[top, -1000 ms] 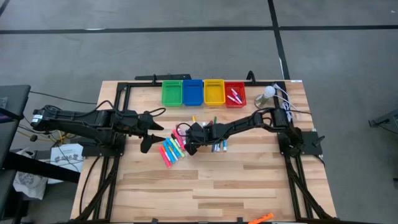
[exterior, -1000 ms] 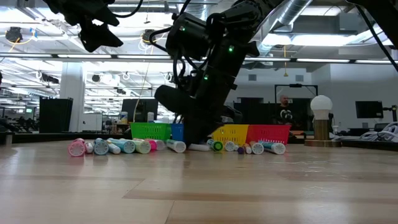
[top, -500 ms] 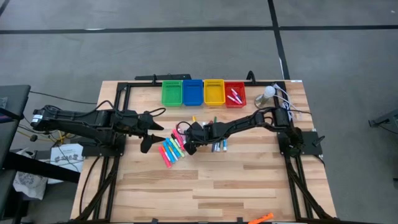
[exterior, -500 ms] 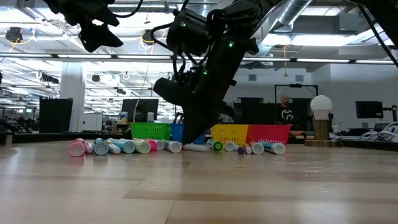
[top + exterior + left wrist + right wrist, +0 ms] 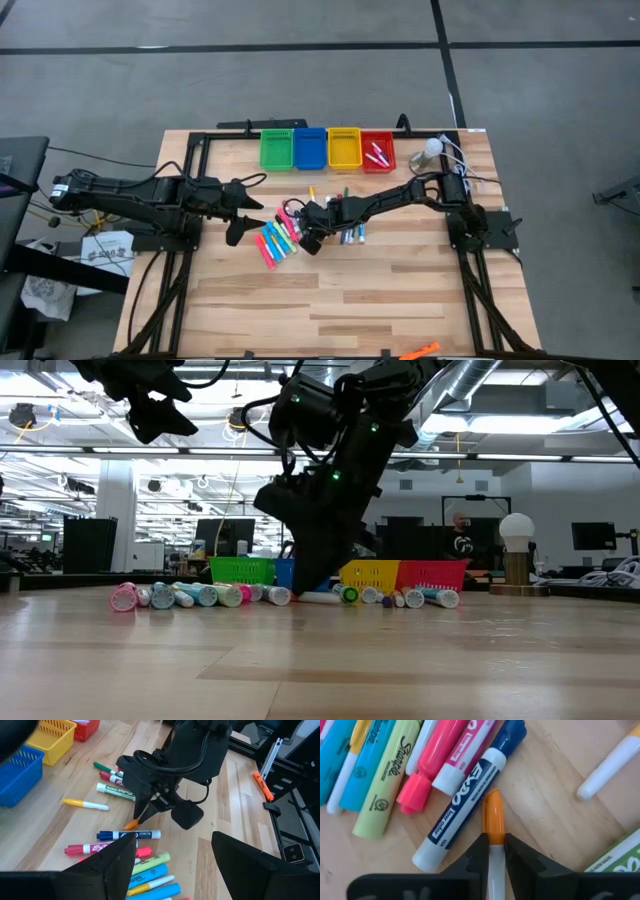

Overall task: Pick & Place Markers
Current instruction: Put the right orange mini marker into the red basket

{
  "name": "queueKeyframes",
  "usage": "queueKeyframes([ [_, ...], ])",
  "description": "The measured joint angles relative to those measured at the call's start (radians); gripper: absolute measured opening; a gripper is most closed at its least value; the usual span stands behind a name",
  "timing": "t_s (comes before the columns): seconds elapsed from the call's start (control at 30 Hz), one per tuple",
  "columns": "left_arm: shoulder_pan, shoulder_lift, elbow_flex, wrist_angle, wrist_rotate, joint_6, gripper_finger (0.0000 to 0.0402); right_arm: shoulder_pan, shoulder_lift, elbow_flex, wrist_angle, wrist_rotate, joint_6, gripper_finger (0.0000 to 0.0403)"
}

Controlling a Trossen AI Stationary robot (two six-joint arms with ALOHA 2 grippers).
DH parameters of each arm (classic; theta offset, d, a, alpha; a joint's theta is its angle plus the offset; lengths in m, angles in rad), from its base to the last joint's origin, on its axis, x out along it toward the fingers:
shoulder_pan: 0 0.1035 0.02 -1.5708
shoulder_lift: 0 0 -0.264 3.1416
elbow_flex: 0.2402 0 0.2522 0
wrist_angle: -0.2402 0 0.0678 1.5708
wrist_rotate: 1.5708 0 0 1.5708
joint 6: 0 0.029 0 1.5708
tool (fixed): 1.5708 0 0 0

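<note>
Several markers lie in a loose pile at the table's middle, more just right of it; in the low view they form a row. My right gripper stands over the pile, pointing steeply down, shut on a white marker with an orange cap. Beside that cap lies a blue-capped white marker. My left gripper hangs open above the table left of the pile, its fingers holding nothing. My right gripper pinches the orange-capped marker's white barrel, just behind the cap, between its two fingers. The fingers come slanting down from the table's right side, and the marker lies nearly flat between them. Its cap end points away from the fingers, beside the blue-capped marker; whether it touches the wood, I cannot tell.
Along the far edge stand a green bin, a blue bin, a yellow bin and a red bin with markers inside. A white round object sits at far right. An orange marker lies at the near edge.
My right gripper has rolled its wrist while staying over the pile, so its body now stands differently in the low view.
</note>
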Motion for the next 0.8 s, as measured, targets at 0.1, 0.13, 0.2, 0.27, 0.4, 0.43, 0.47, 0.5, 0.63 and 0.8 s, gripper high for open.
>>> queueKeyframes([
  [0.1, 0.000, 0.000, 0.000, 0.000, 0.000, 0.000, 0.0260, 0.000, 0.000, -0.021, 0.023, 0.001, -0.014, 0.0051],
  [0.13, 0.000, 0.000, 0.000, 0.000, 0.000, 0.000, 0.0260, 0.000, -0.002, -0.031, 0.033, 0.002, -0.014, 0.0052],
  [0.2, 0.000, 0.000, 0.000, 0.000, 0.000, 0.000, 0.0260, 0.000, -0.005, -0.050, 0.038, 0.002, -0.014, 0.0052],
  [0.27, 0.000, 0.000, 0.000, 0.000, 0.000, 0.000, 0.0260, 0.003, -0.005, -0.069, 0.049, 0.002, -0.014, 0.0052],
  [0.4, 0.000, 0.000, 0.000, 0.000, 0.000, 0.000, 0.0260, 0.008, -0.005, -0.091, 0.068, 0.014, -0.014, 0.0052],
  [0.43, 0.000, 0.000, 0.000, 0.000, 0.000, 0.000, 0.0260, 0.008, -0.005, -0.091, 0.067, 0.013, -0.014, 0.0051],
  [0.47, 0.000, 0.000, 0.000, 0.000, 0.000, 0.000, 0.0260, 0.008, -0.005, -0.091, 0.067, 0.011, -0.013, 0.0049],
  [0.5, 0.000, 0.000, 0.000, 0.000, 0.000, 0.000, 0.0260, 0.008, -0.004, -0.091, 0.066, 0.012, -0.014, 0.0045],
  [0.63, 0.000, 0.000, 0.000, 0.000, 0.000, 0.000, 0.0260, 0.008, -0.004, -0.092, 0.059, 0.029, -0.013, 0.0021],
  [0.8, 0.000, 0.000, 0.000, 0.000, 0.000, 0.000, 0.0260, 0.007, -0.005, -0.093, 0.059, 0.053, 0.038, 0.0021],
])
